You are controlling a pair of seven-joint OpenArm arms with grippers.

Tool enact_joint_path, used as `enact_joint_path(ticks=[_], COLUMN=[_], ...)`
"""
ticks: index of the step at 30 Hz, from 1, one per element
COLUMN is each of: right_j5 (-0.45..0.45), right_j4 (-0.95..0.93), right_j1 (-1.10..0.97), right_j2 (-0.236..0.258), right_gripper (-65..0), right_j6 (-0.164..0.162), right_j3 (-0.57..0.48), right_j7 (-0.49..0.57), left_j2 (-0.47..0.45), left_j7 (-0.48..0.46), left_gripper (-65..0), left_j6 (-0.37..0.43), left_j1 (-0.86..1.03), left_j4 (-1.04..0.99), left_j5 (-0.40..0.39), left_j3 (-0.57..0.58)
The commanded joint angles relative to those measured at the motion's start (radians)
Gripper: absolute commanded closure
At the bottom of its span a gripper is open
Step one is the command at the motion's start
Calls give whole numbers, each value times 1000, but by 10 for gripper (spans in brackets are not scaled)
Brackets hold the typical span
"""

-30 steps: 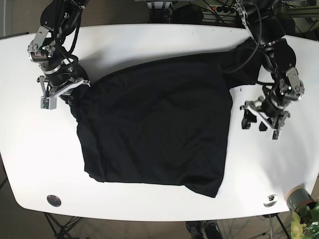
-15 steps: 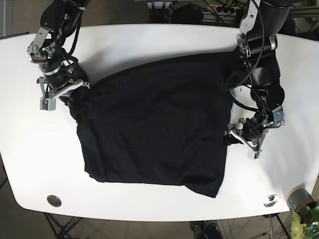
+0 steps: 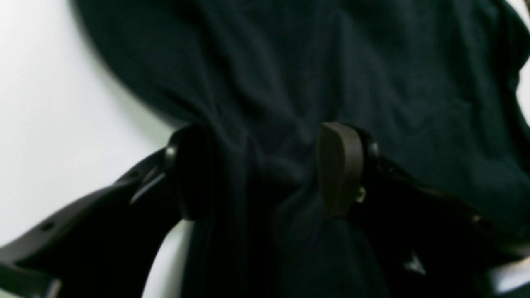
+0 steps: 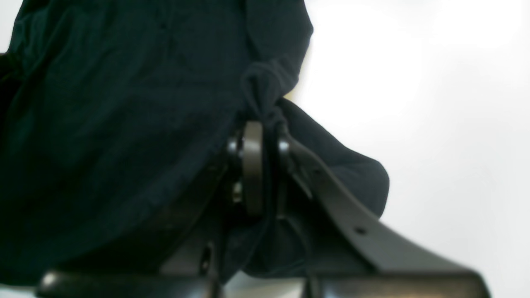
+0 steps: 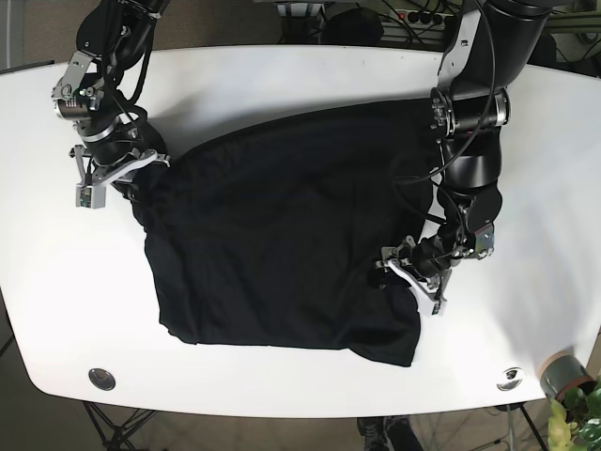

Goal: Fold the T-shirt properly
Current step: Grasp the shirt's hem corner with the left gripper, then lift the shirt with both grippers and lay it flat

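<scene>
A black T-shirt (image 5: 291, 244) lies spread and wrinkled on the white table (image 5: 282, 85). My left gripper (image 5: 413, 274) is at the shirt's right edge, low on the cloth. In the left wrist view (image 3: 265, 169) its jaws stand apart with a bunched fold of the shirt (image 3: 372, 62) between the fingers (image 3: 339, 165). My right gripper (image 5: 120, 174) is at the shirt's left edge. In the right wrist view (image 4: 265, 165) it is shut on a pinch of the shirt (image 4: 103, 103), which rises as a small knot above the fingertips.
A grey cup (image 5: 562, 371) and a green plant (image 5: 582, 413) stand at the table's near right corner. Two round metal caps (image 5: 101, 378) (image 5: 510, 378) sit near the front edge. Bare white table surrounds the shirt.
My left gripper has moved from the bare table right of the shirt inward and down onto the shirt's right edge, pushing the cloth into a fold. The right arm has not moved.
</scene>
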Motion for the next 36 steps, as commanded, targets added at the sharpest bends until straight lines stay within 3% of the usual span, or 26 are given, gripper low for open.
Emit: enact_joint_path(ticks=[1, 3, 6, 8, 10, 16, 21, 36], right_j5=[15, 14, 12, 12, 12, 11, 11, 12], right_j4=[20, 20, 20, 20, 18, -18, -46, -223], right_j1=[13, 13, 13, 13, 13, 65, 128, 433], right_j2=[7, 7, 7, 7, 7, 10, 15, 123], right_gripper=[-24, -24, -24, -24, -24, -24, -24, -24], right_j6=[4, 4, 4, 4, 4, 4, 4, 4], right_j3=[3, 3, 4, 7, 7, 1, 1, -2], right_j7=[29, 29, 29, 29, 29, 29, 27, 24], left_j2=[5, 5, 5, 1, -12, -36, -61, -70], left_j7=[29, 2, -37, -60, -73, -67, 34, 283], left_gripper=[-376, -344, -214, -69, 0, 0, 0, 0], left_j6=[8, 10, 26, 65, 80, 80, 80, 82], left_j1=[-6, -6, -3, 0, 0, 3, 25, 49], left_j4=[-11, -16, -16, -11, -11, 64, 220, 793], left_j5=[26, 26, 26, 24, 23, -34, -63, -65], left_j3=[5, 3, 3, 1, 1, -68, -92, -95])
